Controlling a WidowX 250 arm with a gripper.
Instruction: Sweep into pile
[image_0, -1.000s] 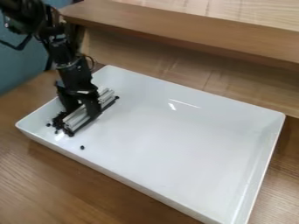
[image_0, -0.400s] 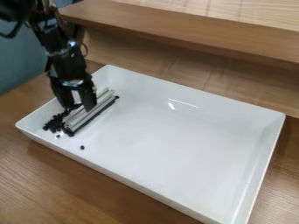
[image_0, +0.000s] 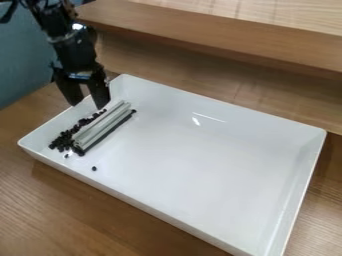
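Note:
My gripper (image_0: 87, 106) hangs above the left end of the white tray (image_0: 200, 170), its two fingers apart with nothing between them. Just below it lies the grey bar-shaped sweeper (image_0: 103, 127) with a dark lower edge, resting on the tray floor and separate from the fingers. Small black beads (image_0: 63, 141) are gathered along the sweeper's left side and near its front end. One stray bead (image_0: 94, 168) lies apart, toward the tray's front wall.
The tray's raised walls surround the work area. A wooden ledge (image_0: 220, 37) runs behind the tray, above a wooden back panel. The tray stands on a wooden table (image_0: 73, 200). A blue surface (image_0: 23, 65) is at the far left.
The gripper has let go of the sweeper and risen up above it, uncovering more beads on its left side. The sweeper and stray bead stay in place.

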